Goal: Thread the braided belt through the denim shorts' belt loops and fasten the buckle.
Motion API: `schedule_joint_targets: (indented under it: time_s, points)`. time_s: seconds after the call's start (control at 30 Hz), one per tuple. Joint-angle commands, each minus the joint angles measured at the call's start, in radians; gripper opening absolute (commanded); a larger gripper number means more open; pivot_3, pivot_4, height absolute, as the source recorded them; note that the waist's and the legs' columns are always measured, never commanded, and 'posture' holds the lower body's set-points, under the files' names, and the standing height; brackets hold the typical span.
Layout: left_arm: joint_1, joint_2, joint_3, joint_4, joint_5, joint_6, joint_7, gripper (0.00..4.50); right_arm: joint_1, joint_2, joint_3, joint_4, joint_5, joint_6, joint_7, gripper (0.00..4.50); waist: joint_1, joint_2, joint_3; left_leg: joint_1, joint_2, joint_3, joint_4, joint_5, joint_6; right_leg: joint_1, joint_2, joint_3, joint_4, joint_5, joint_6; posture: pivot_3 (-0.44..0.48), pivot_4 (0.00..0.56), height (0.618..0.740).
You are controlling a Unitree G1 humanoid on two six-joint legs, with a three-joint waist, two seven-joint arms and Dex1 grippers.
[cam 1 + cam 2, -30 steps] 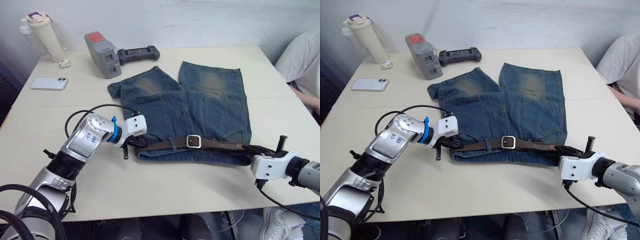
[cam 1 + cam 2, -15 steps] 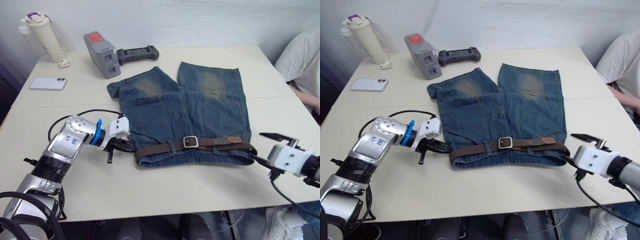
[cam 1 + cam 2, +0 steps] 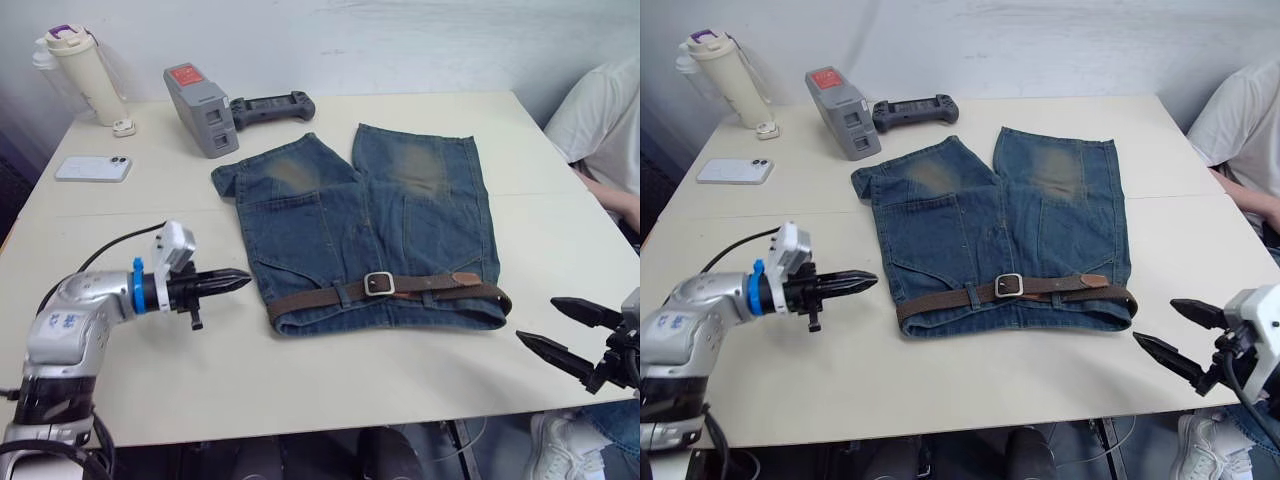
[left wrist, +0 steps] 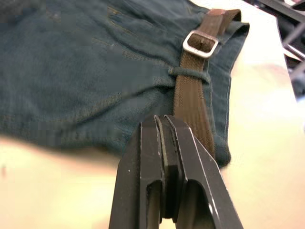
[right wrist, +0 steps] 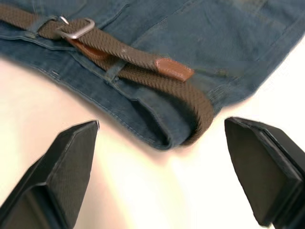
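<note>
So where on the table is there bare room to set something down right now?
Bare table runs along the near edge, between the left claw, the right claw and the denim shorts. Another bare patch lies between the phone and the shorts. The far left corner is crowded: bottle, grey battery pack, controller.

I see the denim shorts (image 3: 372, 228) lying flat on the table, waistband toward me and both legs pointing away, each leg marked with a faded yellowish-brown patch. The braided belt (image 3: 330, 297), a dark brown woven strap, runs along the waistband from one side to the other and curls around the edge on my right. It passes under the belt loops (image 4: 188, 75) that I can make out along the band. The buckle (image 3: 378, 284), a square silver frame, sits near the middle of the waistband and looks fastened, with the tan leather tip (image 5: 172, 68) lying flat on the strap beyond it, toward my right.
</note>
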Motion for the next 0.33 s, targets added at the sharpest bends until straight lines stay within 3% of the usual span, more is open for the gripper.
schedule_joint_targets:
  time_s: [0.03, 0.33]
  points:
    - [0.117, -0.028, 0.047, -0.12, -0.003, -0.072, 0.065, 0.0, 0.037, 0.052, 0.008, -0.038, -0.046, -0.044, -0.015, 4.47, 0.003, 0.0, 0.0, 0.0, 0.0, 0.0, 0.0, 0.0, 0.0, 0.0, 0.0, 0.0, -0.001, 0.0, 0.0, 0.0, 0.15, 0.74]
    - [0.234, -0.093, 0.037, -0.158, 0.003, -0.182, 0.147, 0.0, 0.045, 0.134, 0.064, -0.01, -0.128, -0.142, -0.017, 4.47, 0.007, 0.001, -0.001, 0.0, 0.0, 0.0, 0.001, -0.001, -0.001, 0.001, 0.0, 0.0, -0.002, 0.0, 0.0, 0.0, 0.15, 0.74]
